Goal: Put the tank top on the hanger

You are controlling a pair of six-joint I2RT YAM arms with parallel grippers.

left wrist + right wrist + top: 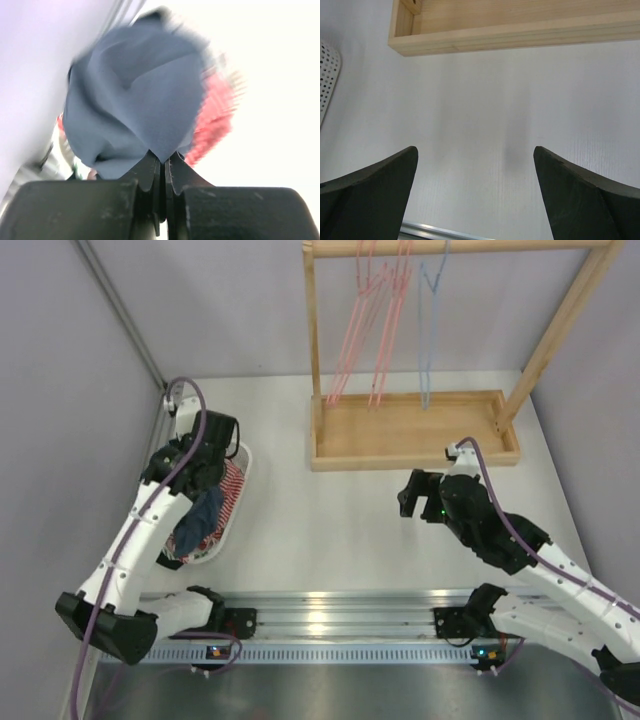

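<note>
The navy tank top lies bunched in a white basket at the left of the table. My left gripper is held up over the basket. In the left wrist view its jaws stand pressed together on a fold of the tank top, so the left gripper is shut on the cloth. The light-blue hanger hangs from the wooden rack's top bar at the back. My right gripper hovers over bare table in front of the rack, and the right gripper is open with nothing between its fingers.
A red-and-white striped garment lies under the tank top in the basket. Pink hangers hang left of the blue one. The rack's wooden base tray stands at the back, its front edge close ahead of the right gripper.
</note>
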